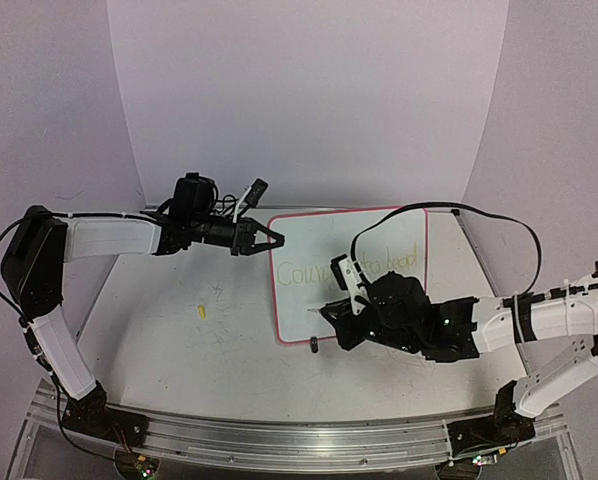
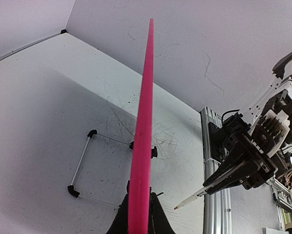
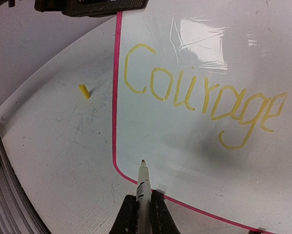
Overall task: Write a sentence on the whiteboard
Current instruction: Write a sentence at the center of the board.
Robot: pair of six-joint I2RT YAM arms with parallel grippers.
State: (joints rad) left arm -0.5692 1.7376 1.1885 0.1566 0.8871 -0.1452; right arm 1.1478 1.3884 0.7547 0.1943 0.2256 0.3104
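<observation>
Whiteboard [image 1: 319,232] is clamped by its pink rim between the fingers of the left gripper [image 2: 140,217]. The jaws are closed on the edge near the board's far-left corner. From that wrist the board is seen edge-on, a thin pink strip rising straight up from between the fingertips.

Right gripper [image 3: 143,210] is closed on a marker [image 3: 142,183]. The marker runs forward from between the fingers, and its dark tip stands just ahead of them, over the white surface just inside the near-left rounded corner. Whether the tip touches the surface cannot be determined from these views.

Sentence [image 3: 199,105] is written in pale-yellow strokes ahead of and to the right of the right fingers. The word "Courage" is legible, apart from the marker tip. In the top view more writing follows it, partly covered by the right arm.

Small yellow piece [image 3: 84,91] lies on the table [image 3: 53,146], off the board, ahead and left of the right fingers. Black clip foot [image 1: 312,347] sits on the near rim, just beside the right gripper. Thin wire frame [image 2: 91,133] with black corner pieces lies on the table, left of the left fingers in that wrist view.
</observation>
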